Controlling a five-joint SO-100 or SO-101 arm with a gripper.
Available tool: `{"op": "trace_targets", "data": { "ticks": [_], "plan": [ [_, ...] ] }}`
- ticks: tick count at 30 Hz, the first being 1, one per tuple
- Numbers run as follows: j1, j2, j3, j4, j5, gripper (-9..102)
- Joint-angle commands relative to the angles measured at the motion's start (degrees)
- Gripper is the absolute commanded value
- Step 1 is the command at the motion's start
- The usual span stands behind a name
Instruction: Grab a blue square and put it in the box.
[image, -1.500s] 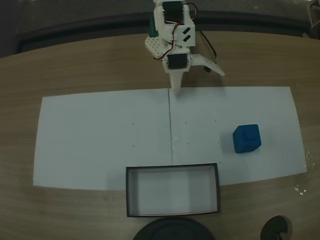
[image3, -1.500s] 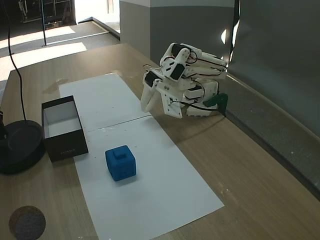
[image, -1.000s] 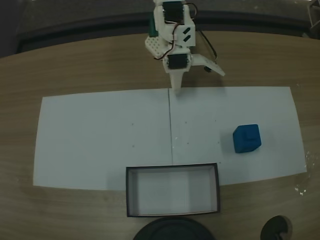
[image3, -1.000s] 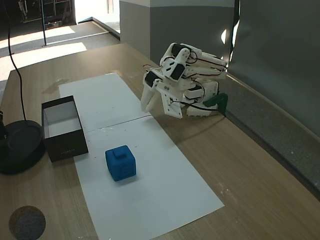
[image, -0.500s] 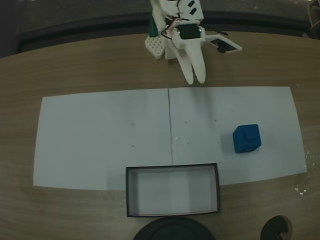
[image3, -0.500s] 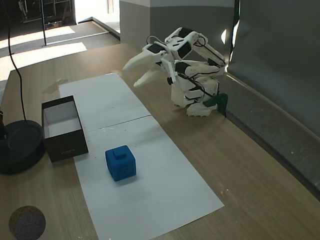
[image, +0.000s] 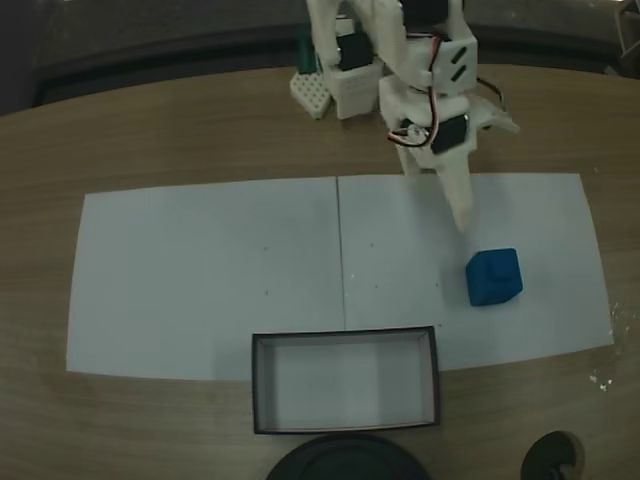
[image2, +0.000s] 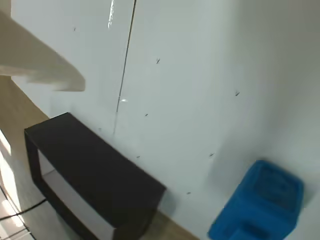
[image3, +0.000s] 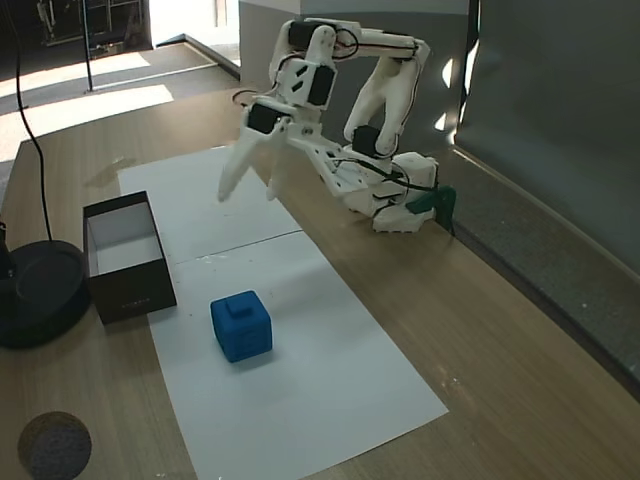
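The blue square (image: 494, 277) sits on white paper (image: 200, 270) in a fixed view, right of the box (image: 346, 381), just below the gripper (image: 463, 215).

In the wrist view, the square (image2: 260, 205) lies apart from the box (image2: 90, 175); one finger (image2: 40, 65) shows.

In a fixed view, the gripper (image3: 250, 190) hangs with jaws parted, holding nothing, above the paper, well apart from the square (image3: 241, 325).

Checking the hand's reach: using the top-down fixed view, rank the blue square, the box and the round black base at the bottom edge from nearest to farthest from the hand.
Measured from the hand in the top-down fixed view:
1. The blue square, just below and slightly right of the fingertips, on the white paper.
2. The box, lower left, at the paper's bottom edge.
3. The round black base, below the box, at the picture's bottom edge.
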Motion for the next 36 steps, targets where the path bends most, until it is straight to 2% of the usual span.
{"op": "trace_targets", "data": {
  "ticks": [1,9,15,26,36],
  "plan": [
    [-4.8,-8.1,-12.5,4.0,0.4,37],
    [-9.2,-24.9,-25.3,5.4,0.4,41],
    [-9.5,-37.9,-30.1,1.2,0.4,43],
    [-13.0,-46.3,-37.7,0.6,1.5,43],
    [-12.4,-51.9,-41.3,0.6,1.3,43]
  ]
}}
